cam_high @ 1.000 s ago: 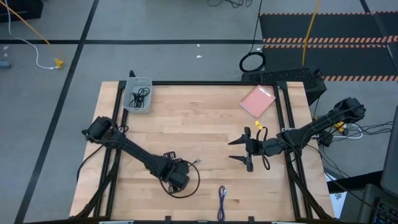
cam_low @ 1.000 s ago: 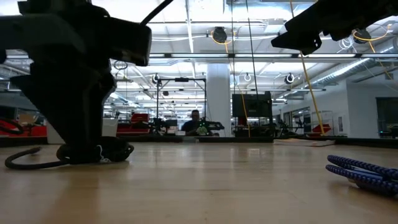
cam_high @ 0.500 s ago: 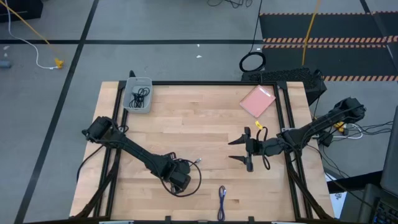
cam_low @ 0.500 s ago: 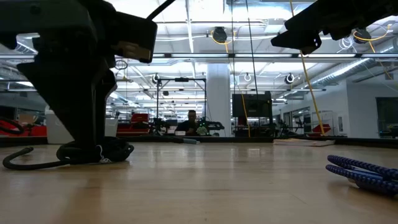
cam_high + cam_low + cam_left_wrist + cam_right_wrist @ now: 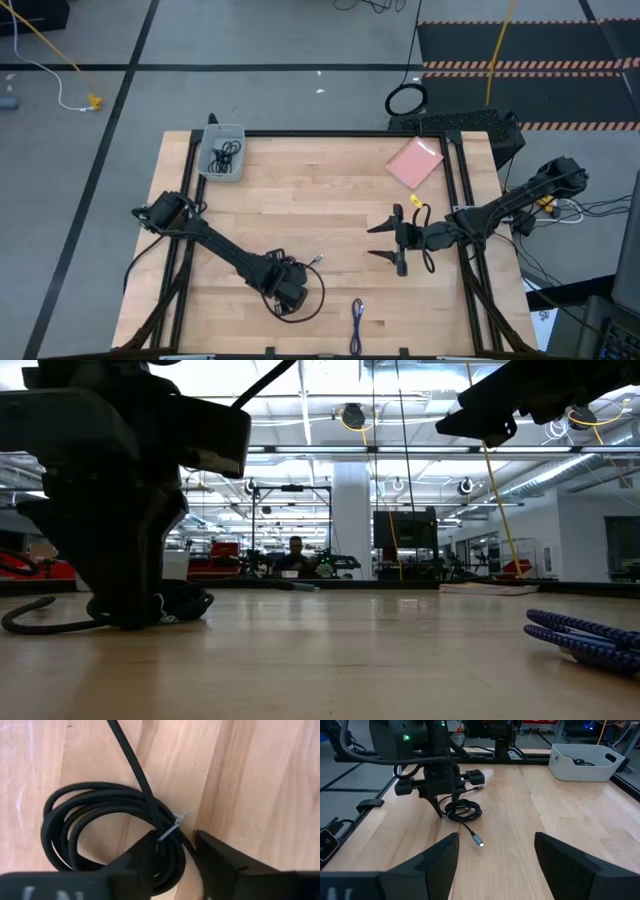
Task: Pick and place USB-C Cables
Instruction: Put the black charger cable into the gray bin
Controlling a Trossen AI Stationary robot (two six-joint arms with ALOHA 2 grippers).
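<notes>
A black USB-C cable (image 5: 305,287) lies coiled on the wood near the near edge, its light connector end (image 5: 478,841) trailing out. My left gripper (image 5: 180,865) is open and points down on it, one finger (image 5: 142,857) inside the loop and one finger (image 5: 217,862) outside, with the tied bundle (image 5: 172,827) between them. The low view shows this gripper (image 5: 130,560) down at the coil (image 5: 185,603). A blue-purple cable (image 5: 356,318) lies at the near edge. Another black cable (image 5: 225,155) lies in the grey bin. My right gripper (image 5: 373,241) hovers open right of centre. My left gripper straddles the black coil's bundled strands (image 5: 175,852) beside the white tie, coming from above with the fingers across the strands. The coil lies flat on the table. I cannot tell whether the fingers touch it.
The grey bin (image 5: 236,131) stands at the far left corner, also seen in the right wrist view (image 5: 560,762). A pink flat square (image 5: 413,162) lies at the far right. Bare wood stretches across the middle. A person shows far off in the room (image 5: 296,556).
My left gripper has shifted a little toward the table's near edge at the black coil, and the coil's loop has been nudged slightly with it. The right arm has kept still.
</notes>
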